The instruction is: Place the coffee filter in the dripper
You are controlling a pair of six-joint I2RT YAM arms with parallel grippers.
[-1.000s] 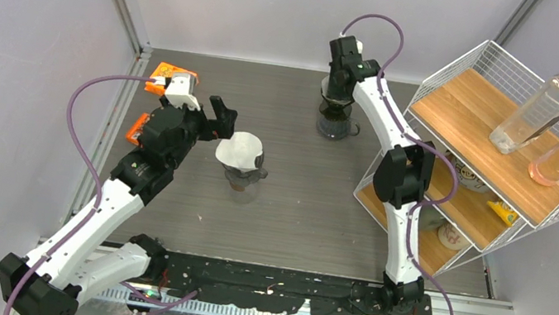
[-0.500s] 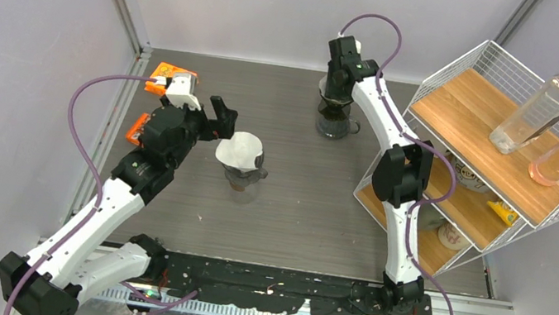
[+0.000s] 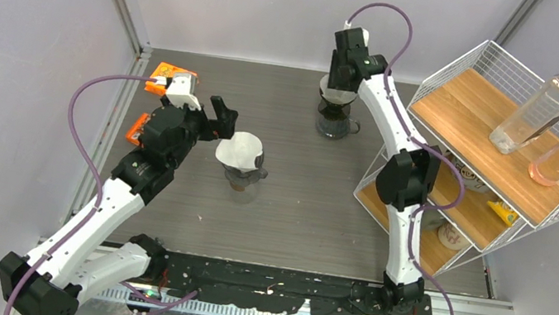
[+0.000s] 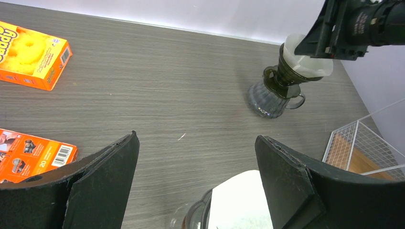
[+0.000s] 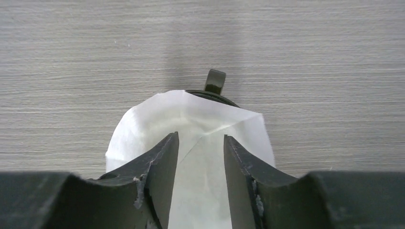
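Right gripper (image 5: 200,138) hangs just above the far dripper (image 5: 213,94), jaws parted partway with nothing pinched; we see the filter (image 5: 157,114) through the gap, lying in the dripper's mouth over the carafe (image 4: 270,98). Paper looks a bit skewed, one folded corner proud of the rim, so we judge it placed but perhaps not fully seated. To finish well we would open wider before lifting, rise straight up so neither finger drags the paper's edge, and check that the cone drops evenly into the dripper. Off to the side the left gripper (image 4: 196,138) stands wide open and empty, just beside a second filter (image 4: 239,200) in the near dripper (image 3: 244,176). Against a second ago: the right gripper has climbed off the dripper, its jaws are wider, and white paper now shows at the far rim from above; the left one has not moved.
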